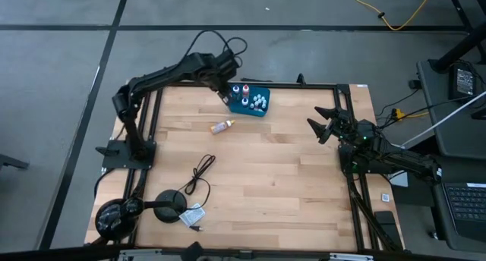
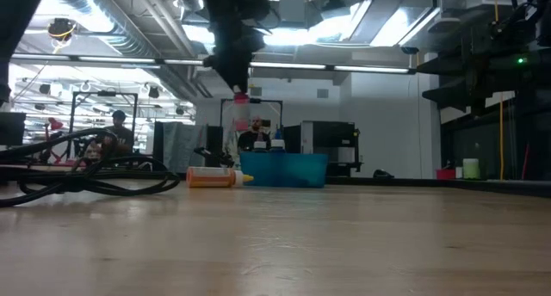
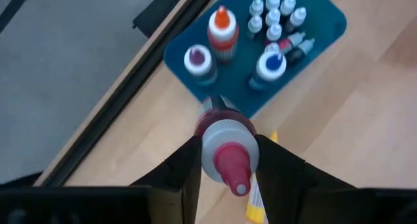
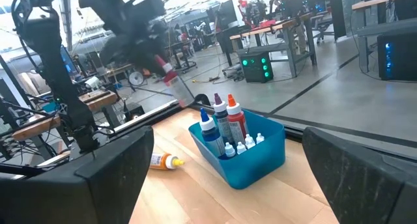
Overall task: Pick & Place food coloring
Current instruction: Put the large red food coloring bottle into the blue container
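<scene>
We see a teal tray on the table holding purple, orange and blue bottles plus small white ones. The left tool grips a red bottle above it. An orange bottle lies nearby. The right tool waits wide open.

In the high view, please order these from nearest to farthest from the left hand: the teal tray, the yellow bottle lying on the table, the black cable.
From the left hand:
1. Teal tray, just beside it, at the far edge.
2. Yellow bottle, lying nearer the table's middle.
3. Black cable, well toward the near edge.
</scene>
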Tool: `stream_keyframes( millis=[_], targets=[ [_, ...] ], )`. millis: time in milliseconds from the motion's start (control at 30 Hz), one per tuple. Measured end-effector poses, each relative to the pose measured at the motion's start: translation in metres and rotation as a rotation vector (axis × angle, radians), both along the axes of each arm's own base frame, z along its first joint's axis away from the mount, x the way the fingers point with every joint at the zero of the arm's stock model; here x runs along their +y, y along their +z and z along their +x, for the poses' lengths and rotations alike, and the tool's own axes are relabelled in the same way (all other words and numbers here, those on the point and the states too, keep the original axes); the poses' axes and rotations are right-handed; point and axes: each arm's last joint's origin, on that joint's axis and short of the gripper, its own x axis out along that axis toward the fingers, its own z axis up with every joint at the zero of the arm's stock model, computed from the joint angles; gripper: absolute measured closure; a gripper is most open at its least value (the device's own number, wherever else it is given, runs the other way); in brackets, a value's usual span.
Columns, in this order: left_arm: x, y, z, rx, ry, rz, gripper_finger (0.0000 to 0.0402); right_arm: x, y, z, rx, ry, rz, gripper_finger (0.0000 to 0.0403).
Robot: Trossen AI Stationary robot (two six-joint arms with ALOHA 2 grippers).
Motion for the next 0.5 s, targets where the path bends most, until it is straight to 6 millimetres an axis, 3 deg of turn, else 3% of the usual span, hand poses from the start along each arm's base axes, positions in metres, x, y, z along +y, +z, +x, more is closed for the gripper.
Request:
stream_keyframes(
  millis=[200,500],
  targets=[
    [0.016,-0.018,0.027,0.056,-0.021,-0.025,0.0282,0.000,0.000,0.000,0.000,0.001,0.000,0.0011],
    [0.032,-0.066,0.053,0.149,-0.044,-0.085,0.0277,0.000,0.000,0.000,0.000,0.001,0.000,0.0011]
  ],
)
